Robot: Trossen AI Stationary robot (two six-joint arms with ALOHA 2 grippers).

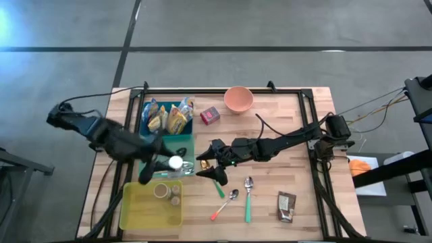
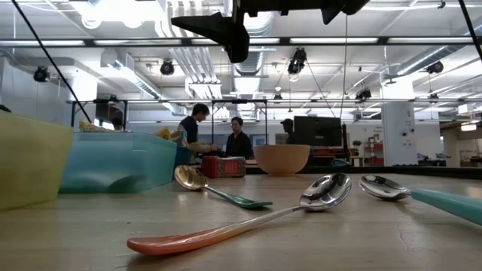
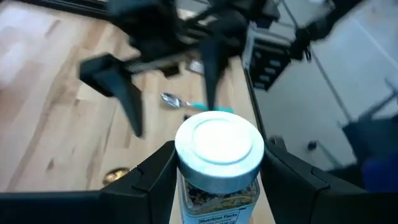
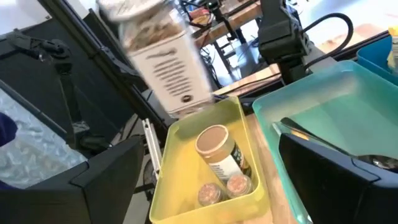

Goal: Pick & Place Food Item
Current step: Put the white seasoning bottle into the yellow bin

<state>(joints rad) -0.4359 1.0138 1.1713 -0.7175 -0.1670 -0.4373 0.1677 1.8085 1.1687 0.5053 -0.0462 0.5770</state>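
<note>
- A spice jar with a white lid is gripped by the left end effector, one finger pressed on each side of it, and it's held upright up off the surface.
- From above, the jar is seen over the near edge of the teal bin, just beside the yellow bin.
- Three more jars are seen inside the yellow bin: a bigger one with a tan lid lying tilted, and two small ones next to it.
- The right end effector is held spread wide with nothing between its fingers, hovering just beside the teal bin and close to the held jar.
- A blue bin packed with snack bags is placed behind the teal one.
- Also laid out on the surface: a small red box, a pinkish bowl, three spoons (orange handle, green handle, and another green one partly under the right arm), plus a brown packet near the front right.
- A couple of people can be made out in the room behind.
</note>
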